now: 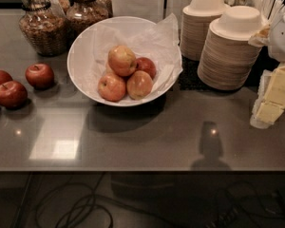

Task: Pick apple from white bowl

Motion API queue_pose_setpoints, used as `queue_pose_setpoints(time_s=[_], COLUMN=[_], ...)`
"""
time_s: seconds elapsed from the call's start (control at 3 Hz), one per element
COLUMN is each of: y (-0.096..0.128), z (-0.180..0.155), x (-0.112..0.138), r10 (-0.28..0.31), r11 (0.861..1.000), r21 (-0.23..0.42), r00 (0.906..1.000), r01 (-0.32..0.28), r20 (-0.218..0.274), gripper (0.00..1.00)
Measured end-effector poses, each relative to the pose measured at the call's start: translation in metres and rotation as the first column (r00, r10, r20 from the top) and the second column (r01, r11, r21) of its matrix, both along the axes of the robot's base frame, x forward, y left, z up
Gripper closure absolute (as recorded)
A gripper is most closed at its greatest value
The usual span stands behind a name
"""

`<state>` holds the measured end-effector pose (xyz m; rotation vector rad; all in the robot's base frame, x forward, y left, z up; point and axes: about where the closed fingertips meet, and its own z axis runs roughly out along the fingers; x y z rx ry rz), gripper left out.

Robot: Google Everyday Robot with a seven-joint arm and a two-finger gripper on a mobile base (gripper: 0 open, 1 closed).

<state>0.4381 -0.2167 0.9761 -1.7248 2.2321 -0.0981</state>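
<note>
The white bowl [76,75] sits at the back middle of the grey counter and is lined with crinkled white paper. It holds a pile of several apples. The apple [122,60], pale yellow-orange with a red blush, lies on top of the pile. A smaller, deeper-red apple [146,66] lies to its right, and two blushed ones lie in front. My gripper [274,99], white with yellowish pads, is at the right edge of the view, well to the right of the bowl and about level with its front rim. It holds nothing that I can see.
Four dark red apples [39,75] lie on the counter left of the bowl. Glass jars [40,25] stand at the back left. Two stacks of beige paper bowls [232,51] stand between the bowl and the gripper. The counter's front edge [142,170] runs across below, with cables on the floor.
</note>
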Motion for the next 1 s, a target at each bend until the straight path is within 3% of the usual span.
queue_pose_setpoints(time_s=[0.33, 0.67, 1.0], y=[0.0, 0.015, 0.058], z=[0.0, -0.005, -0.001], x=[0.0, 0.011, 0.037], r10=[0.0, 0.029, 0.124], r11=[1.0, 0.999, 0.986], r21=[0.0, 0.047, 0.107], r00=[1.0, 0.9996, 0.9908], r01=[0.0, -0.029, -0.129], r20=[0.0, 0.0, 0.056], gripper=[0.0, 0.0, 0.0])
